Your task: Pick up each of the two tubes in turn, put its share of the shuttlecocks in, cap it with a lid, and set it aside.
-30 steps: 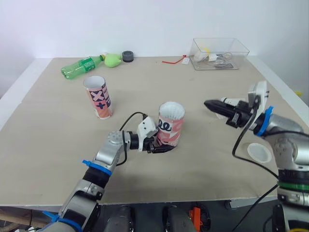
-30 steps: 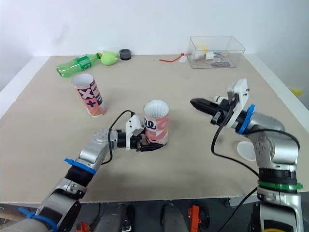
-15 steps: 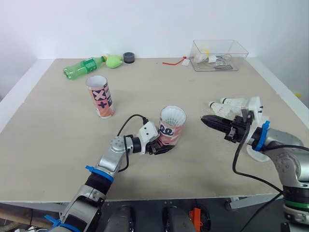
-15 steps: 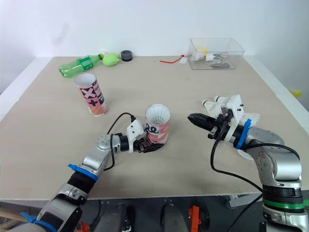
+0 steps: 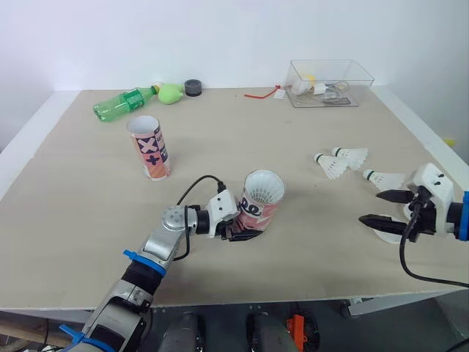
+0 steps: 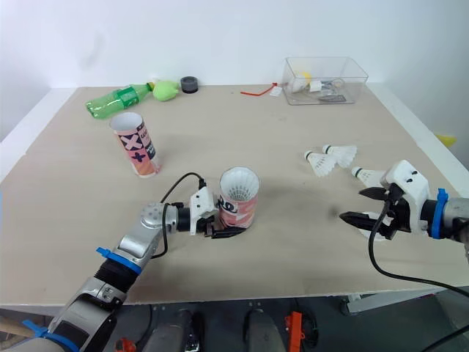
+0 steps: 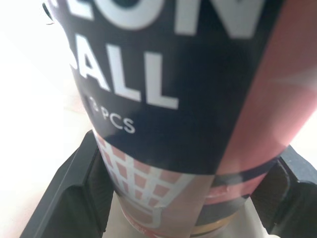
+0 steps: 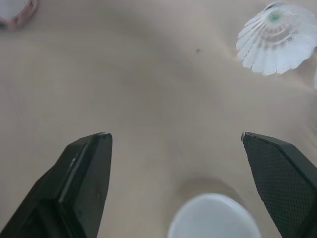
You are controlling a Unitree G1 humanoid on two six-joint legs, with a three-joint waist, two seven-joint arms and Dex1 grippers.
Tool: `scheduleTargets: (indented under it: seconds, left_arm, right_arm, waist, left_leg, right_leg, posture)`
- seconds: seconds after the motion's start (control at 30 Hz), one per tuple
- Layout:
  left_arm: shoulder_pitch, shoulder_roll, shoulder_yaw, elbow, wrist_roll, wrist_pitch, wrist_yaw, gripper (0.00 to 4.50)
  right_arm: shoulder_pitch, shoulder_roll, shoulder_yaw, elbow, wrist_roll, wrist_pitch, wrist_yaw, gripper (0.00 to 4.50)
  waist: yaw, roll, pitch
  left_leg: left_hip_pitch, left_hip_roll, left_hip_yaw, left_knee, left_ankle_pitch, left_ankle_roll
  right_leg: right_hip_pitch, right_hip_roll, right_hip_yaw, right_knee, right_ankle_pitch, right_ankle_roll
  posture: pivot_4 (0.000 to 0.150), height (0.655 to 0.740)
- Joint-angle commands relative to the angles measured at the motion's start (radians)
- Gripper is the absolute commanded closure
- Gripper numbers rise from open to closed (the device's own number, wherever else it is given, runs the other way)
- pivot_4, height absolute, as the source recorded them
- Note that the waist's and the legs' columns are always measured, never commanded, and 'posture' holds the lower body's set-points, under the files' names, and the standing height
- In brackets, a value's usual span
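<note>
The left hand is clamped on the tube, with one finger on each side of the wall low down near its base. The tube leans slightly, with its open mouth up. The white ribbing in the mouth suggests a shuttlecock is already seated.

The right hand is spread wide and holds nothing. It hovers over the tabletop, and the white lid lies directly below it. A pair of shuttlecocks lies beyond its fingertips, and a single shuttlecock lies just beside it. The second tube stands well apart, on the far side of the left hand.

Handling judgement:
- Tube: light, stiff card that can be crushed. The glossy print may slip, so grip it low, where the base stiffens the wall.
- Shuttlecocks: almost weightless, with fragile skirts. Pinch the cork end, not the feathers.
- Lid: thin and light, lying flat on the tabletop. Take it across the rim.
</note>
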Motion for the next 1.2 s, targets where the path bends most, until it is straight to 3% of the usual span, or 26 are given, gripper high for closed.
scheduleTargets:
  seconds: [0.03,0.2,0.4,0.7,1.03,1.13,1.2]
  left_arm:
    - [-0.006,-0.003,-0.02,-0.024,-0.003,0.002,-0.022,1.4]
    - [-0.004,-0.004,-0.019,-0.036,-0.008,0.009,-0.017,1.4]
    - [0.018,-0.006,-0.021,-0.067,-0.015,0.032,0.0,1.4]
    - [0.045,0.001,-0.018,-0.107,-0.021,0.061,0.016,1.4]
    - [0.052,-0.003,-0.017,-0.117,-0.028,0.073,0.032,1.4]
    - [0.053,-0.002,-0.018,-0.119,-0.031,0.078,0.033,1.4]
    - [0.053,-0.001,-0.018,-0.119,-0.031,0.079,0.033,1.4]
  right_arm:
    - [-0.124,-0.042,0.119,0.127,-0.123,-0.13,0.115,0.03]
    - [-0.373,-0.028,0.281,0.37,-0.31,-0.328,0.201,0.03]
    - [-0.537,0.007,0.389,0.602,-0.479,-0.562,0.209,0.03]
    - [-0.609,0.053,0.437,0.76,-0.59,-0.777,0.199,0.03]
    - [-0.632,0.113,0.46,0.834,-0.643,-0.874,0.201,0.03]
    - [-0.64,0.121,0.467,0.851,-0.657,-0.88,0.222,0.78]
    - [-0.645,0.126,0.467,0.859,-0.66,-0.884,0.231,1.86]
  waist:
    - [0.0,0.0,0.0]
    - [0.0,0.0,0.0]
    - [0.001,0.0,0.0]
    - [0.0,0.0,0.0]
    - [0.0,0.0,0.0]
    - [0.0,0.0,0.0]
    - [0.0,0.0,0.0]
  left_leg:
    - [0.0,0.0,0.0,0.0,0.0,0.0]
    - [-0.001,-0.001,0.002,0.0,0.0,0.0]
    - [-0.001,-0.001,0.001,-0.001,-0.002,-0.002]
    - [-0.001,-0.002,0.001,-0.001,-0.003,-0.002]
    - [0.0,-0.001,0.001,-0.001,-0.002,-0.002]
    - [0.0,-0.001,0.001,-0.001,-0.002,-0.002]
    - [0.001,-0.001,0.001,0.0,-0.002,-0.002]
  right_leg:
    - [0.0,0.0,0.0,0.0,0.0,0.0]
    - [-0.002,-0.001,0.001,0.0,0.0,0.0]
    - [-0.001,0.0,0.002,-0.001,-0.002,-0.001]
    - [-0.001,-0.001,0.004,-0.001,0.001,-0.005]
    - [0.0,-0.001,0.004,-0.001,0.002,-0.006]
    - [0.0,-0.001,0.003,-0.001,0.002,-0.006]
    - [0.0,-0.001,0.003,-0.001,0.002,-0.006]
  posture:
    - [0.15,0.74]
    - [0.15,0.74]
    - [0.15,0.74]
    - [0.15,0.74]
    - [0.15,0.74]
    - [0.15,0.74]
    - [0.15,0.74]
